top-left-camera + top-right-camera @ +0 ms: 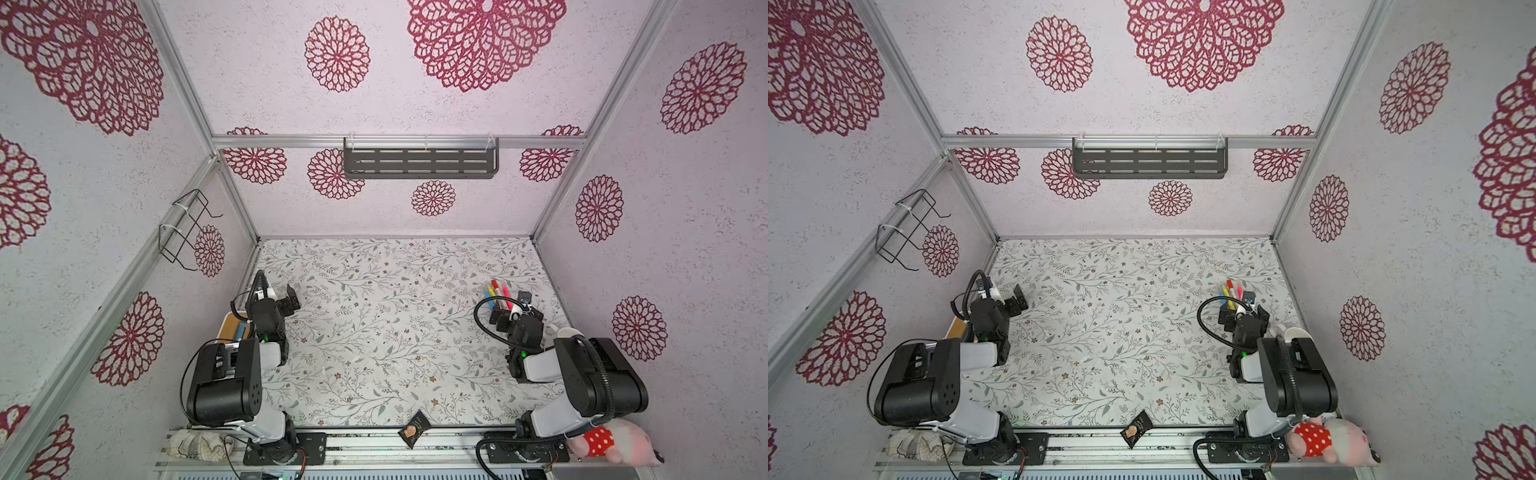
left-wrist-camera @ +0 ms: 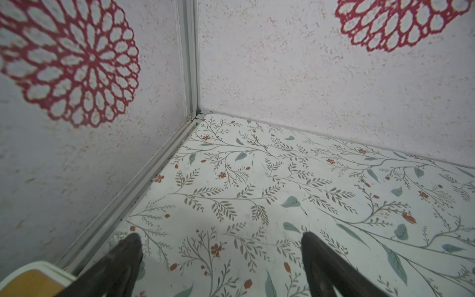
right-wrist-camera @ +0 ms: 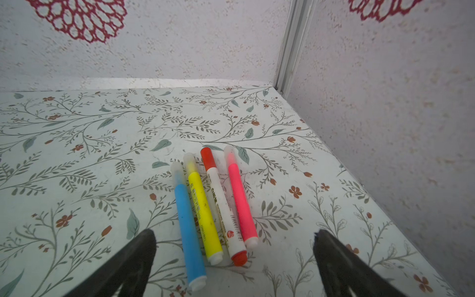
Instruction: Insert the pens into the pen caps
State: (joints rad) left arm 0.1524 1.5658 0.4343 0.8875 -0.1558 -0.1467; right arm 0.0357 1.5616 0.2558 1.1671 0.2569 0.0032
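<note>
At the far left, a white box (image 2: 43, 266) with a wooden top is seen just beside the left claw (image 2: 221, 239). Its jaws are held wide apart over bare worktop (image 1: 395, 332), and nothing is gripped. Nothing of the task is seen across the middle of the worktop.

Toward the right wall the pens (image 1: 498, 293) are laid side by side, touching or nearly so: a blue pen (image 3: 189, 226), a yellow pen (image 3: 203, 208), a white pen with red ends (image 3: 223, 205) and a pink pen (image 3: 240, 203). The right claw (image 3: 235, 234) hovers just short of their near ends, its jaws spread wide and empty.

Pale translucent pieces are seen on the far ends of three pens. Whether these are pen caps already seated cannot be told, and no loose cap is made out.

Because the barrels are packed together, two pens could be pinched at once. The neighbours, being round, could be rolled away toward the wall if the jaws are closed off-centre. A slim barrel could also be twisted in the grip, so its tip might be misaligned with a cap's mouth.
</note>
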